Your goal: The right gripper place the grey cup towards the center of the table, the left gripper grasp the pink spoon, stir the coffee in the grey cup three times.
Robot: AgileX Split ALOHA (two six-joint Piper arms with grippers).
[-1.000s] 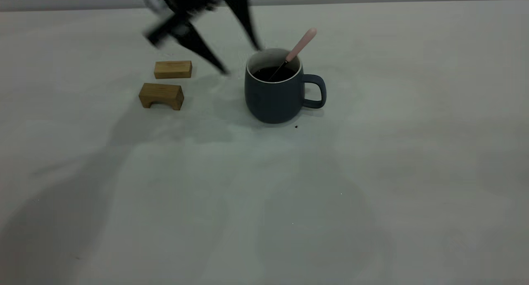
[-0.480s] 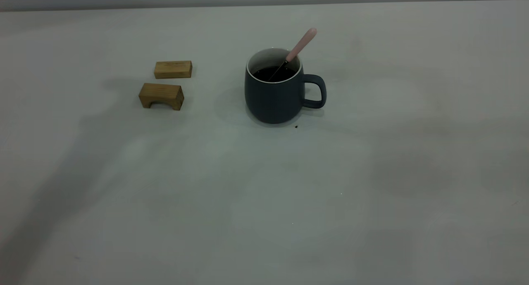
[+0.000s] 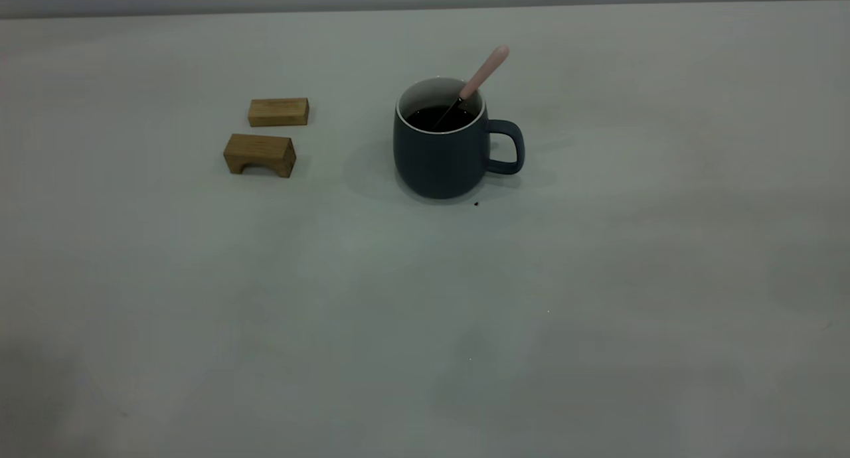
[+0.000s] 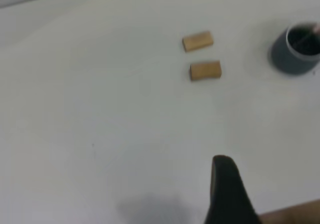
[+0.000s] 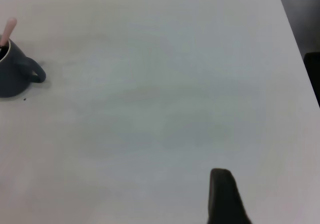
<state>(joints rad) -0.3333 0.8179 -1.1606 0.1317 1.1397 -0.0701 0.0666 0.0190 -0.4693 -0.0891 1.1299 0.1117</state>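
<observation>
Slate-grey and matte, the grey cup [image 3: 440, 149] stands upright on the pale bench [image 3: 425, 299], its loop handle turned toward the right arm's side, dark coffee [image 3: 440, 117] inside. You have the pink spoon [image 3: 479, 79] already in that cup: bowl down in the coffee, neck resting on the rim on the handle side, the pink handle slanting up and out over the handle. That slant is the long axis to mind; it leans away from the left arm. To the cup's other side, near but apart from it, lie two brown wooden blocks [image 3: 269, 134], one flat, one arched. Neither gripper shows in the exterior view. In the left wrist view, the left gripper [image 4: 226, 189] shows one dark finger, with the blocks lying beyond it, to the left of the cup, well apart. In the right wrist view, the right gripper [image 5: 222, 196] likewise shows one finger, far from the cup, nothing between. You cannot tell from these views whether either pair of fingers is released or clenched; nothing is held. Judging by how things lie, both arms are drawn back and the stirring looks done.
</observation>
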